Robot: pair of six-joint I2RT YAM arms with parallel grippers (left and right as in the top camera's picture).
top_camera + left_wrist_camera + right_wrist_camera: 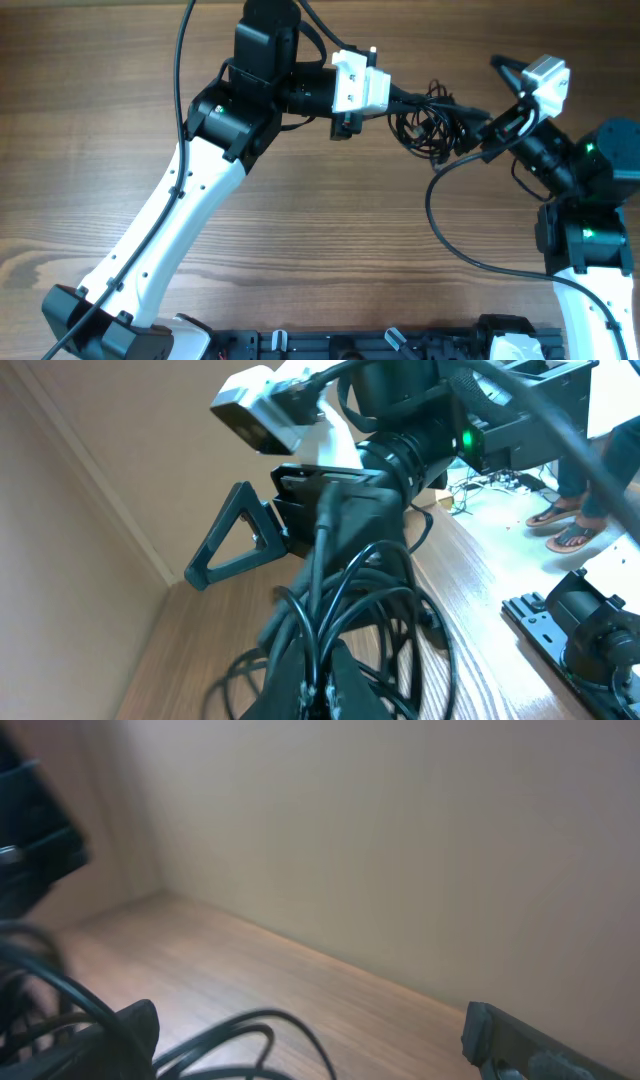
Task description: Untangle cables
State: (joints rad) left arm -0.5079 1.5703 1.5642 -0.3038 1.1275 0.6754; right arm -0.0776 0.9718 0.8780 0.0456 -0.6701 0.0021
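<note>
Two grippers, one tangle. The left gripper (412, 102) appears clamped on the cables (432, 122), probably to anchor the bunch. This single knotted bunch lies between the grippers at the far middle of the table (300, 230), its strands too tangled to count. The right gripper (478, 133), jaws apart, straddles strands at the bunch's right edge, seemingly to pull one free.

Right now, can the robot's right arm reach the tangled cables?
Probably yes. The right gripper sits right at the edge of the cables, jaws open, with some strands between them. The left gripper is on the bunch's far side, so it shouldn't block.
</note>
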